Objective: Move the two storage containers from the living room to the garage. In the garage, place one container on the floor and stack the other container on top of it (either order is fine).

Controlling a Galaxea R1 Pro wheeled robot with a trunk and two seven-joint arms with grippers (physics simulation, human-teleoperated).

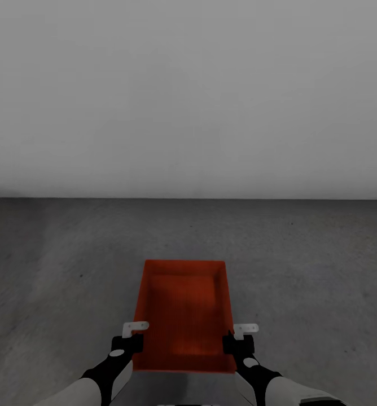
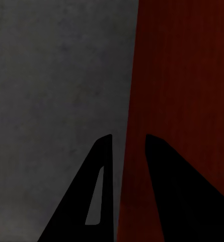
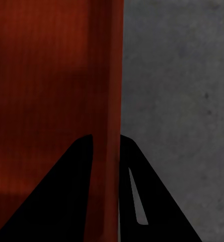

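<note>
Orange-red open bin held by both arms over dark grey concrete-like floor, facing a plain pale grey wall.

The orange-red rectangular thin-walled storage container (image 1: 184,313) has no lid and a bare inside, its long axis pointing away from the robot above the rough floor (image 1: 58,265), short of the wall (image 1: 188,96). The left gripper (image 1: 133,336) straddles its left long wall, the right gripper (image 1: 240,337) its right one; each pair of black fingers (image 2: 99,191) sits narrowly apart, pinching that thin wall between them.
</note>
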